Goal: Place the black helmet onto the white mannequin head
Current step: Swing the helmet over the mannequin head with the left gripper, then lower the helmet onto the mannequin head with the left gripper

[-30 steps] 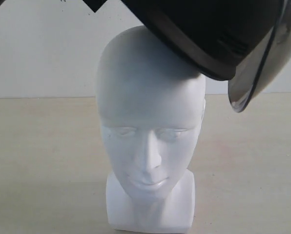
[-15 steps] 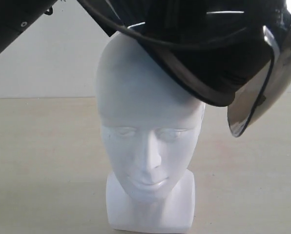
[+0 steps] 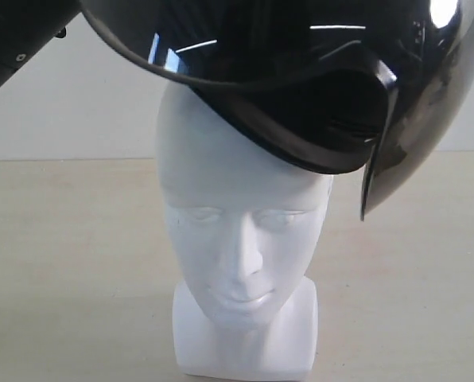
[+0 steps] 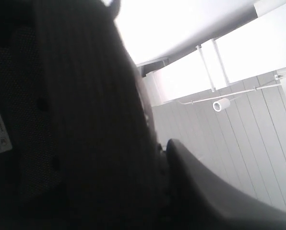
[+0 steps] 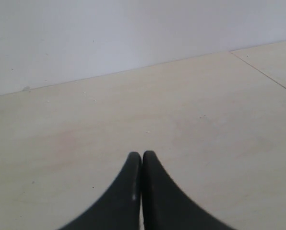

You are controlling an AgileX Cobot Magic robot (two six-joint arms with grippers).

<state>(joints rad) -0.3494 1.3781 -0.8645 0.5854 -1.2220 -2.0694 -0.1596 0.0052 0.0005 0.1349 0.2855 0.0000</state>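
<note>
While holding black helmet clamped in left tool, tilted across white mannequin head, may snag rim and topple it, with right tool pinched shut, empty

Black helmet tilted over white mannequin head blocks access from above. Table open L & R of it.
</note>
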